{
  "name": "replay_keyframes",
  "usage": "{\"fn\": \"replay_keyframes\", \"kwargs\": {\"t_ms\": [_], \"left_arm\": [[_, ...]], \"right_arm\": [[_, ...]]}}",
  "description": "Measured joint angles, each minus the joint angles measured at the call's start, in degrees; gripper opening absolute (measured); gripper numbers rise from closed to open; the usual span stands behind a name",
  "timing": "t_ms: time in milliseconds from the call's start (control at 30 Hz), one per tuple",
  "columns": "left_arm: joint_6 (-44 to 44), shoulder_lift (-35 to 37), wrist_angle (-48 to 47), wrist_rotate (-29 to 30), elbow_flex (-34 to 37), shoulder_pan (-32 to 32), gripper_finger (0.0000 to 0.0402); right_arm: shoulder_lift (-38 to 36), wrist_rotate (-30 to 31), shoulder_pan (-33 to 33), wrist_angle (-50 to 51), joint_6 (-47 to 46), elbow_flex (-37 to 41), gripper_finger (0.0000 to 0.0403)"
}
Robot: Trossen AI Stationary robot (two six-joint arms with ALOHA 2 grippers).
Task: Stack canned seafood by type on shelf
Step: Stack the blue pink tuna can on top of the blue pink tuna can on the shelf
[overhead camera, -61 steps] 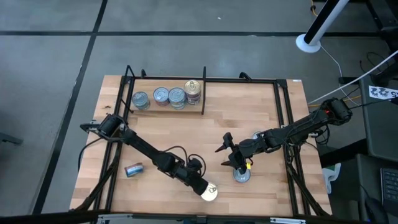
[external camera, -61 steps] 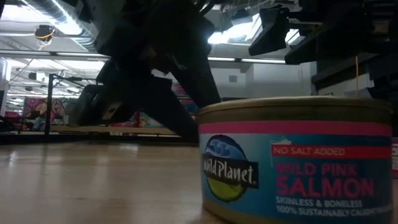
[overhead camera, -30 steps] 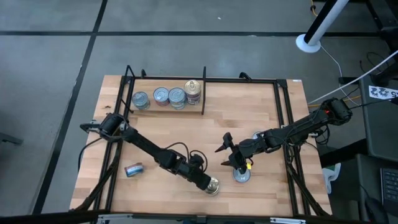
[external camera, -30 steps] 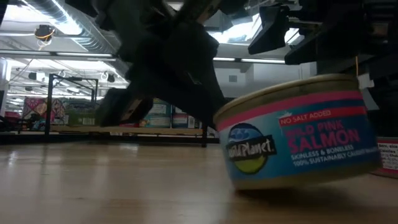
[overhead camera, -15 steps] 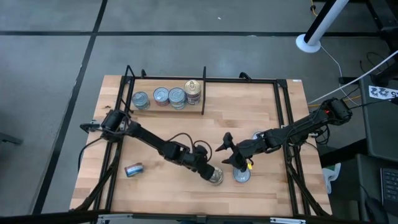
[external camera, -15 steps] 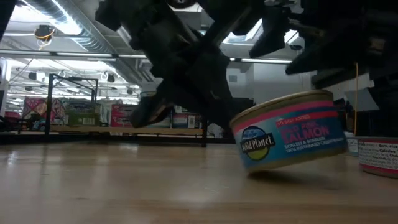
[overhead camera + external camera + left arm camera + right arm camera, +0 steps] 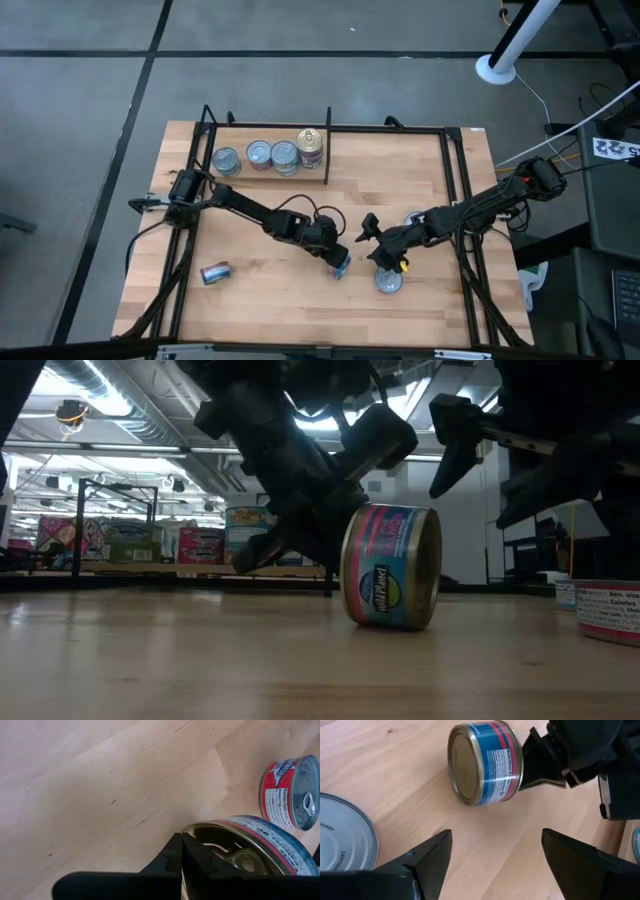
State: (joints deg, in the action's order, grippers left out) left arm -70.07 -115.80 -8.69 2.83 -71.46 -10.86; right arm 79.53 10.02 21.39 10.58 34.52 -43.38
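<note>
While the right gripper (image 7: 372, 243) is waiting spread beside it, the left gripper (image 7: 335, 262), fingers together, is tipping the salmon tin (image 7: 390, 566) from flat onto its edge mid-table (image 7: 400, 180), complicating stacking.

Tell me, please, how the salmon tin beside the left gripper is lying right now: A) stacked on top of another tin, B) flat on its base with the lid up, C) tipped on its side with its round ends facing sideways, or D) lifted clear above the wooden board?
C: in the low view the salmon tin rests on its curved wall on the table, its label wrapping around, with the left gripper against it.
</note>
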Motion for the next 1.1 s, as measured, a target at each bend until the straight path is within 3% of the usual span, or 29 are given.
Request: {"fn": "replay_keyframes", "kwargs": {"t_ms": [300, 500, 633, 833, 1100], "left_arm": [[2.5, 0.1, 0.1, -0.4, 0.0, 1.1, 0.0001], [2.7, 0.1, 0.3, -0.2, -0.1, 2.6, 0.0], [5.3, 1.5, -2.3, 0.1, -0.1, 4.4, 0.0], [9.9, 10.4, -11.0, 2.1, -0.1, 6.1, 0.0], [9.9, 20.8, -9.1, 0.9, -0.2, 0.4, 0.0002]], "right_arm": [[0.0, -0.8, 0.0, -1.6, -0.1, 0.0, 0.0308], [0.2, -5.5, 0.0, -5.4, 0.1, 0.0, 0.0308], [0.2, -5.6, 0.0, -5.9, 0.2, 0.0, 0.0308], [0.3, -5.6, 0.0, -5.6, 0.2, 0.0, 0.0308], [0.3, -4.3, 0.0, -5.7, 0.2, 0.0, 0.0308]]}}
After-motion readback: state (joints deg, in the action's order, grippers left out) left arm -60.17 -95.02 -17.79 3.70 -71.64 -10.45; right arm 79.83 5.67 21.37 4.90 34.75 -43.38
